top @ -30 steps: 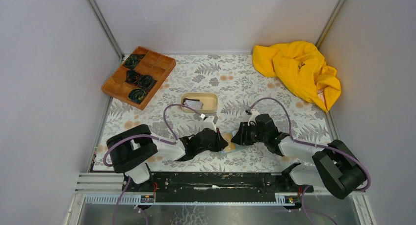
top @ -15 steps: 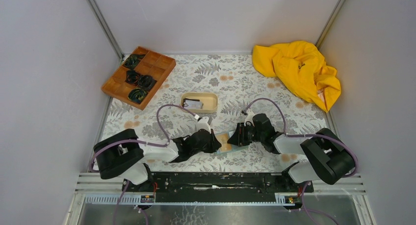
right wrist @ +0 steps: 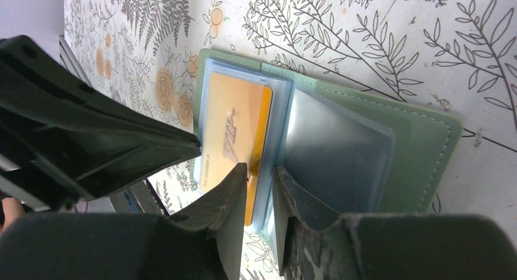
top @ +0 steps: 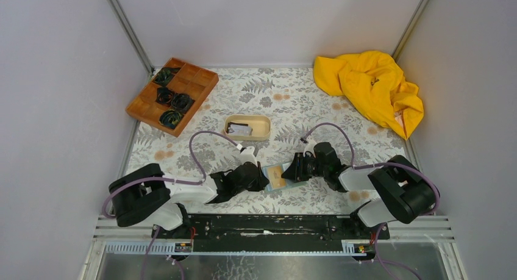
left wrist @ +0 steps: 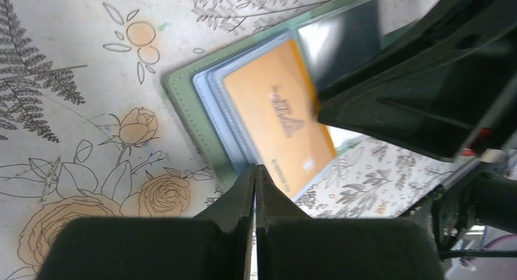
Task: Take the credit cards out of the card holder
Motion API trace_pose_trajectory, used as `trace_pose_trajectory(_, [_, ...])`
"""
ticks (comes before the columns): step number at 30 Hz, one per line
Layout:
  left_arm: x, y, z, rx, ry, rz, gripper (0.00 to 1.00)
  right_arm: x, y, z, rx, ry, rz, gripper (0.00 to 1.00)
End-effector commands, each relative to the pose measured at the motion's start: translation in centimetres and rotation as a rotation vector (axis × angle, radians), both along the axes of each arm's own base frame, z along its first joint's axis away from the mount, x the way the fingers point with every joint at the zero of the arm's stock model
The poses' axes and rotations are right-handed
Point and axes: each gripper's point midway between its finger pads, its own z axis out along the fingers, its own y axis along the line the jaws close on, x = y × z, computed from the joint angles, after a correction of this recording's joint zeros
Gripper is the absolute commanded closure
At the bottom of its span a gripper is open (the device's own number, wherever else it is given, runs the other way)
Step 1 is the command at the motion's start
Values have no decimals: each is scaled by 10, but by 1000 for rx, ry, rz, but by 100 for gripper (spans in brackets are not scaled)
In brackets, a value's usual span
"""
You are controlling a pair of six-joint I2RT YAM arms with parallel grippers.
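Note:
The card holder point(top: 286, 168) lies open on the floral cloth between my two grippers. It shows green-edged with blue sleeves in the left wrist view point(left wrist: 183, 100) and the right wrist view point(right wrist: 420, 158). A tan-orange card point(right wrist: 235, 121) sits in a blue sleeve and shows too in the left wrist view point(left wrist: 280, 115). My right gripper point(right wrist: 259, 168) is closed to a narrow gap on the sleeve edge holding that card. My left gripper point(left wrist: 255, 167) is shut, its tip at the holder's left edge. A whitish card with a dark part point(top: 239, 130) lies in the beige tray.
The beige oval tray point(top: 247, 117) stands just beyond the grippers. A brown wooden compartment tray point(top: 172, 94) with dark coiled items is at the back left. A crumpled yellow cloth point(top: 372, 88) is at the back right. Grey walls close in both sides.
My left arm has drawn back to the left, uncovering the open card holder and the orange card. My right gripper has shifted slightly left and stays at the holder.

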Motion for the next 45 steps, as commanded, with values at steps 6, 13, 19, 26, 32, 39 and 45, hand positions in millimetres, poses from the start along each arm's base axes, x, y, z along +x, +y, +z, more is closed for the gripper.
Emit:
trace_pose_trajectory(6, [-4,-11,-28,-9,51,-12,99,-9,-3,-7,-17,19,4,71])
trace_pose_trajectory(13, [0,-18,-29,25,47,-31,100,-10,-1,1,8,-2,12,71])
trace_pose_trajectory(19, [-1,-18,-38,47,65,-35,100,-11,4,19,68,-33,23,79])
trace_pose_trajectory(26, [0,-19,-45,66,77,-36,100,-14,6,34,101,-60,53,82])
trace_pose_trajectory(32, [1,-21,-49,78,80,-42,100,-17,9,42,126,-68,76,80])
trace_pose_trajectory(39, [3,-25,-55,79,90,-50,100,-25,13,56,180,-68,115,75])
trace_pose_trajectory(45, [4,-29,-61,88,96,-64,100,-31,12,68,200,-78,130,75])
